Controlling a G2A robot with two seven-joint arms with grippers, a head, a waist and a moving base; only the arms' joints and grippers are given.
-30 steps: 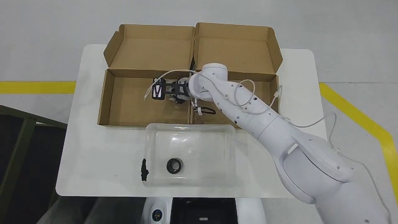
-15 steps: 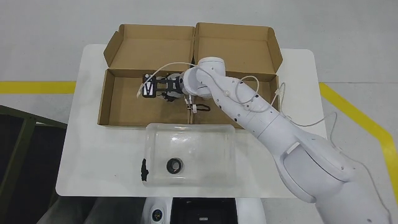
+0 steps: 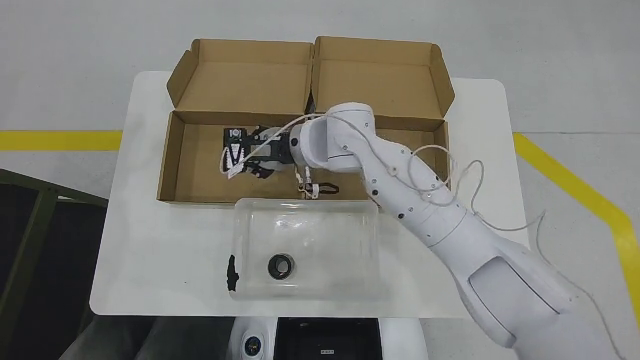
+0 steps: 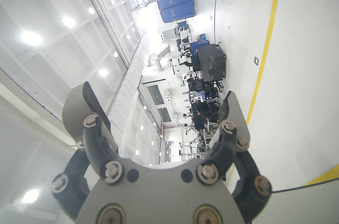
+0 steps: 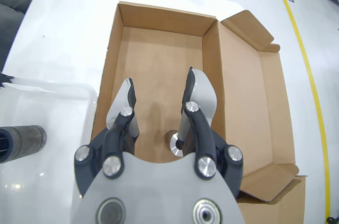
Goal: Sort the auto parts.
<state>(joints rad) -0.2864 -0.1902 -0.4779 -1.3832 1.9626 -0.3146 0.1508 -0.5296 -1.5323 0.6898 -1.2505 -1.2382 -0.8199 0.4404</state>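
right gripper [image 5: 160,75]: spread, empty, high above left box [image 5: 159,50] | part [image 5: 175,147]: on box floor, partly hidden by one finger | left gripper [image 4: 158,89]: spread, empty | risk: may knock or drag part on reaching in, may clip box wall

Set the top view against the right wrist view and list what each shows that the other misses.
Top view only: the right arm's white links and the second cardboard box in full; the wrist view catches at most its corner.
Right wrist view only: a small silver round part on the box floor, by the base of the right gripper's open jaws.
Both: the cardboard box under that gripper, the clear bin, and probably one dark hollow cylinder, a ring from above.
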